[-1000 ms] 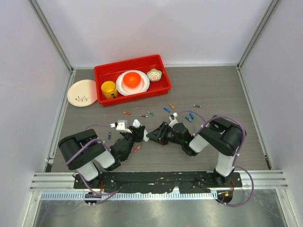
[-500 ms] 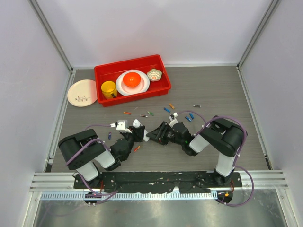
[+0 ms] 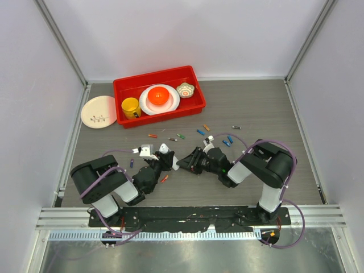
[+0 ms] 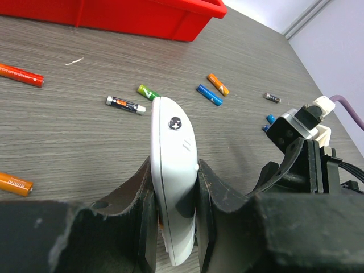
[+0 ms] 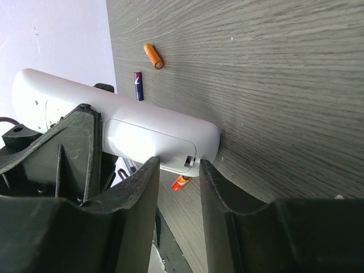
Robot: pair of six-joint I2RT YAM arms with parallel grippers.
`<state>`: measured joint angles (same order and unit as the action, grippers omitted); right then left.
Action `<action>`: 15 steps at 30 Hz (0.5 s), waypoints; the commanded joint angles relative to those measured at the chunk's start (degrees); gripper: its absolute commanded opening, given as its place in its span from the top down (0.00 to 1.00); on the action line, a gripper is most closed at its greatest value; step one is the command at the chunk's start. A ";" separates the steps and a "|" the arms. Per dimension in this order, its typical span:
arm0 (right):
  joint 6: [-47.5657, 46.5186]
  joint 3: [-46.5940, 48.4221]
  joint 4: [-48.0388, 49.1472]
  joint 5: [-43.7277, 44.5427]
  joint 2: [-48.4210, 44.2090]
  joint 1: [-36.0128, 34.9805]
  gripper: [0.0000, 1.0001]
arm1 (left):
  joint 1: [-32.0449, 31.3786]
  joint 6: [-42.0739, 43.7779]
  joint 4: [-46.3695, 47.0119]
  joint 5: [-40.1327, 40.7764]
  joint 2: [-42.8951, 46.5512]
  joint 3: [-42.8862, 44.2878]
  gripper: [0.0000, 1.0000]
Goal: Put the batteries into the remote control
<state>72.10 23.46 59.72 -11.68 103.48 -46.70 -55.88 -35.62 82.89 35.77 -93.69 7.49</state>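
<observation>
Counter [image 4: 68,131] first: grey wood-grain finish, matt, with fine streaks running across it. The remote control [image 4: 172,136] is smooth white plastic with a soft sheen, seams crisp. The left hand [image 4: 173,182] is dull black, scuffed and rough along the finger edges. The right hand [image 5: 177,170] has the same matt black with worn rims. Batteries [image 4: 124,104] wear glossy wrappers and bright metal caps. The red tray [image 4: 142,17] is shiny moulded plastic.
</observation>
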 commanded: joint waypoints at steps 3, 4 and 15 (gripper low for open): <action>-0.11 1.85 3.30 0.17 -3.46 -0.24 0.58 | -0.90 1.16 5.70 -0.52 -2.11 -0.02 1.00; -0.11 1.85 2.95 0.26 -3.98 -0.24 0.57 | -0.90 1.08 5.70 -0.44 -2.11 -0.10 1.00; -0.03 1.67 2.50 0.52 -4.17 -0.24 0.55 | -0.90 0.90 5.70 -0.61 -2.11 -0.02 1.00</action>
<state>72.12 23.49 58.04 -11.68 101.23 -46.70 -55.99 -35.97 83.00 35.81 -94.02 7.70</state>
